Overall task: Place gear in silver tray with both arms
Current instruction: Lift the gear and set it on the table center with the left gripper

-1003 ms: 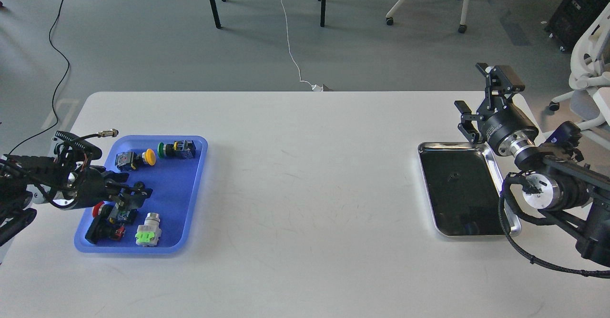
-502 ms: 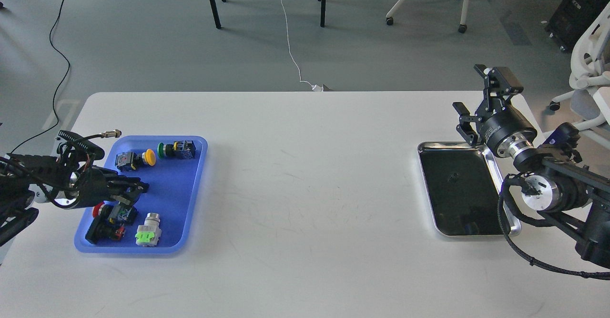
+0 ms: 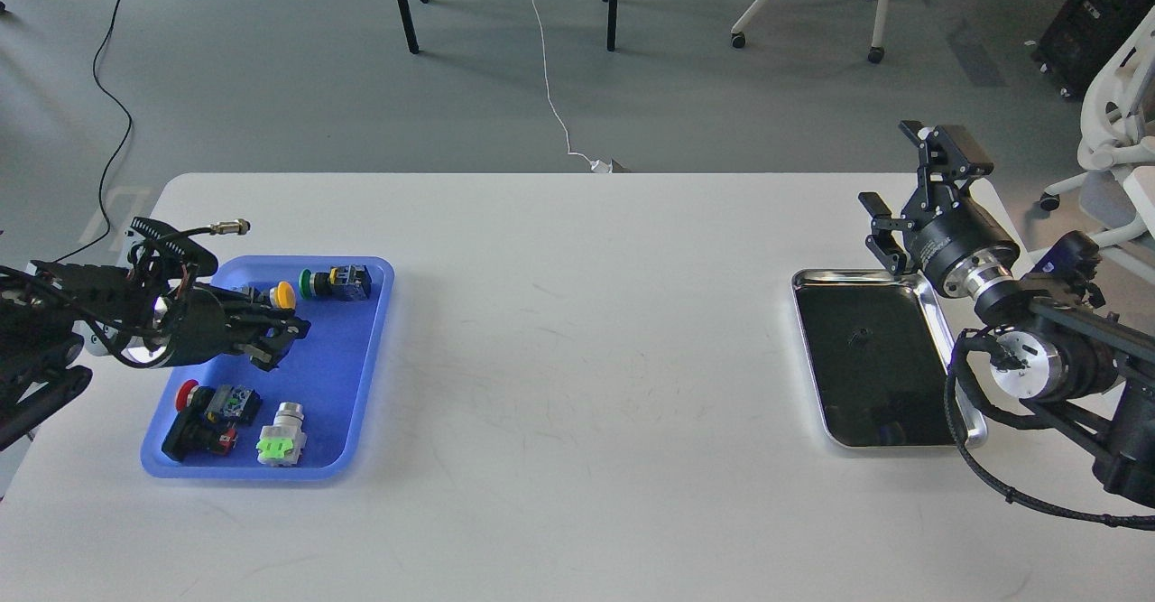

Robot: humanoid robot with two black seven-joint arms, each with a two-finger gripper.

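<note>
white tabletop (image 3: pixel 577 358) fills most of your view, with grey floor, cables and chair legs beyond its far edge. on your left sits a blue plastic tray (image 3: pixel 352 376) holding several push-button switch parts: a green-capped one (image 3: pixel 336 282) at its far end, a yellow-capped one (image 3: pixel 281 295) beside it, a red-capped one (image 3: pixel 209 403) with a black piece nearer you, and a white part with a bright green block (image 3: pixel 281 438) near the front rim. your left gripper (image 3: pixel 280 336) hangs over the middle of that blue tray, pointing right, partly hiding the yellow-capped part; its fingers are dark and bunched together, so you cannot tell whether they are parted or pinching anything.

far across the table on your right lies the silver tray (image 3: pixel 938 313), its dark mirror bottom bare of parts, long side running away from you. your right gripper (image 3: pixel 911 182) is raised just beyond the tray's far right corner, fingers spread wide apart and holding nothing. the right arm's wrist and cable overlap the tray's right rim from your viewpoint.
</note>
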